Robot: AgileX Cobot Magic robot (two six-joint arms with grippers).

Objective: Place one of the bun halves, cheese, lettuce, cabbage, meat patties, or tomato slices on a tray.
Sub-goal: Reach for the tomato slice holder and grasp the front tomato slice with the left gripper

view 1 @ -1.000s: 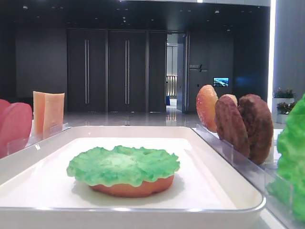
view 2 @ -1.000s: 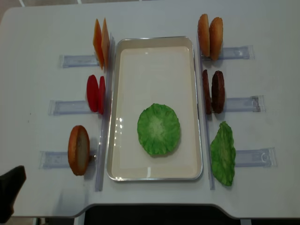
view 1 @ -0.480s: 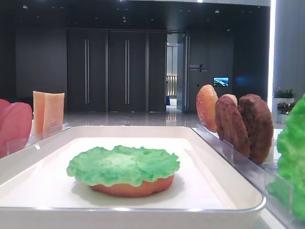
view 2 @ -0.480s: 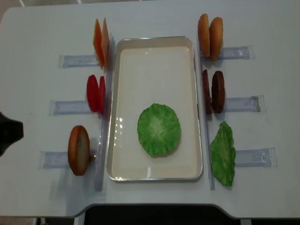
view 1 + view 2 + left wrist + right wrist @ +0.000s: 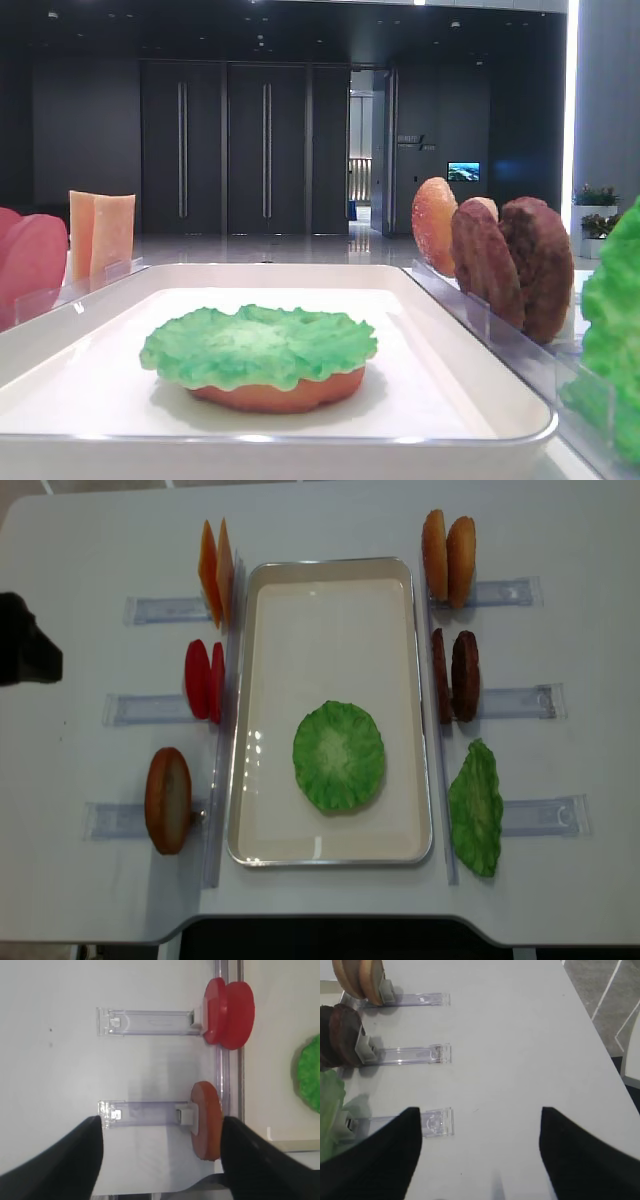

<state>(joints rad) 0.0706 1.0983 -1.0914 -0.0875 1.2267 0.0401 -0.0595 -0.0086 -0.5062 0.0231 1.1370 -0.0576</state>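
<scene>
Left end effector (image 5: 160, 1160) is spread wide and empty, hovering over the desk (image 5: 80, 560) left of the tomato slices (image 5: 229, 1013). Judgement: those come next; line up square on the outer slice and pinch only one. Tray (image 5: 330, 580) already holds lettuce (image 5: 338, 756) over a bun half. Watch the clear rack (image 5: 150, 1022) and the upright bun half (image 5: 206, 1127) beside it. Right end effector (image 5: 480, 1155) is also parted, empty, clear of the patties (image 5: 340, 1035).

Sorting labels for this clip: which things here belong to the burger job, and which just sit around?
Job: tray; lettuce on a bun half; tomato slices; cheese; meat patties.
Lying about: clear holder racks; table.
</scene>
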